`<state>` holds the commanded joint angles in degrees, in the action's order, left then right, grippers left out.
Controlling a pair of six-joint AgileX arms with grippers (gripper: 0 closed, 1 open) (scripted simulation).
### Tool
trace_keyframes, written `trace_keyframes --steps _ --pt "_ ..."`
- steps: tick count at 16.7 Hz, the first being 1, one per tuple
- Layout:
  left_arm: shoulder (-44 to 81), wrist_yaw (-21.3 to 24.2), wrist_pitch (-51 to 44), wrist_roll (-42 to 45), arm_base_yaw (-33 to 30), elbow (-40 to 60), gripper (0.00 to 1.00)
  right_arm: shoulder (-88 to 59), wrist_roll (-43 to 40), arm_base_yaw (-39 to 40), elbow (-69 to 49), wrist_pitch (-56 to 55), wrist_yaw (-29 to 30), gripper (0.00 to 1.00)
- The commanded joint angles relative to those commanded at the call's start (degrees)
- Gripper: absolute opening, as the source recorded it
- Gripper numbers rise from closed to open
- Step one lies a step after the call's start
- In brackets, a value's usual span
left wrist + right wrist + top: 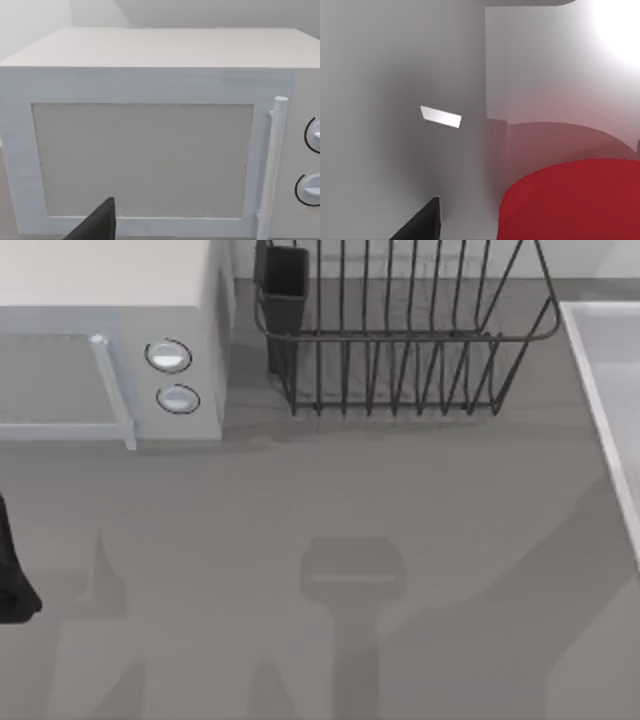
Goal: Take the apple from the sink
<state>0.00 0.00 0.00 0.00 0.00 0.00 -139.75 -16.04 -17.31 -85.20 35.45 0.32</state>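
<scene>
The top camera looks down at a slant on the desk [330,500], with the microwave [110,340] at its left. The left wrist camera faces that same microwave [150,150] door from close by. The right wrist camera sits very near the apple [575,200] inside the sink [395,100].

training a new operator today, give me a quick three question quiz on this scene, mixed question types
1. True or false: the microwave door is shut.
2. Seen from above, the dish rack stands where? A) between microwave and sink B) left of the microwave C) in the sink
3. In the right wrist view, what colour is the apple close to the right claw's finger?

Key: 1 true; 2 A; 3 red
</scene>
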Motion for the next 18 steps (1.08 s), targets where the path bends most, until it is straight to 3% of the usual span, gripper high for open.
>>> trace_keyframes --steps 1,14,18 --pt "0.0 0.0 0.0 0.0 0.0 0.0 1.0 0.0 0.0 0.0 0.0 0.0 0.0 1.0" --pt "0.0 0.0 0.0 0.0 0.0 0.0 1.0 0.0 0.0 0.0 0.0 0.0 0.0 0.02" --pt "0.0 0.0 0.0 0.0 0.0 0.0 1.0 0.0 0.0 0.0 0.0 0.0 0.0 0.0"
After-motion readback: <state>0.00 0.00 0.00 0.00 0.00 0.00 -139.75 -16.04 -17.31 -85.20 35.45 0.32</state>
